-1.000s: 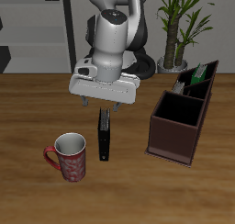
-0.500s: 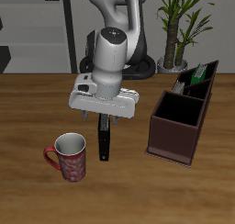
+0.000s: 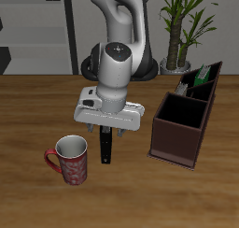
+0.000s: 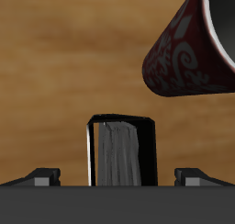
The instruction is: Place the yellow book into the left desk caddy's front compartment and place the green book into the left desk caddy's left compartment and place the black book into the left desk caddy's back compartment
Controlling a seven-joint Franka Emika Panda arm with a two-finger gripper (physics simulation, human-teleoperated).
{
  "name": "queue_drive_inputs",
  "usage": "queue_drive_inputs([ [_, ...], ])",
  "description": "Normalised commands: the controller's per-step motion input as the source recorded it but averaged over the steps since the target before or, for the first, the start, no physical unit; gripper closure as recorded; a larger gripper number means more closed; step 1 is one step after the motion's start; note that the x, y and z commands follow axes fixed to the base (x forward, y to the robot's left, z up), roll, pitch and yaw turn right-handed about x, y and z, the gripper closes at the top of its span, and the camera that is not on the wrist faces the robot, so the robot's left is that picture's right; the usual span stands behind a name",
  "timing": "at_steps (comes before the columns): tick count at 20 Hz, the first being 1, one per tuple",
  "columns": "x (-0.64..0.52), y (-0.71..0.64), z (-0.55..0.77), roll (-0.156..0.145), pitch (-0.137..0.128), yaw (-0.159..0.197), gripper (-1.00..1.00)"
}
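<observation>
The black book stands on edge on the table, beside the mug. It also shows in the wrist view, seen end on with its light page edges. My gripper hangs low over it and is open, with one fingertip on each side of the book and apart from it. The left desk caddy stands nearby, dark maroon-brown. The green book sits in a caddy compartment at its end farther from the table's front edge. The yellow book is in the caddy beside the green book, with only its page edges showing.
A red patterned mug stands close beside the black book, nearer the table's front edge, and also shows in the wrist view. A potted plant stands behind the caddy. Shelving lines the back wall.
My gripper has come down and a little toward the table's front edge, from above the black book to straddling its top. The book, mug and caddy have not moved.
</observation>
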Motion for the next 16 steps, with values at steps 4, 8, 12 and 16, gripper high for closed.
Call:
queue_drive_inputs([
  [4,-0.01,0.0,-0.1,-0.009,0.01,-0.021,1.0],
  [8,-0.07,0.06,-0.02,0.014,0.004,-0.021,1.0],
  [12,-0.18,0.09,0.16,-0.015,-0.017,-0.079,1.0],
  [16,-0.37,0.29,0.29,-0.004,-0.036,-0.082,1.0],
])
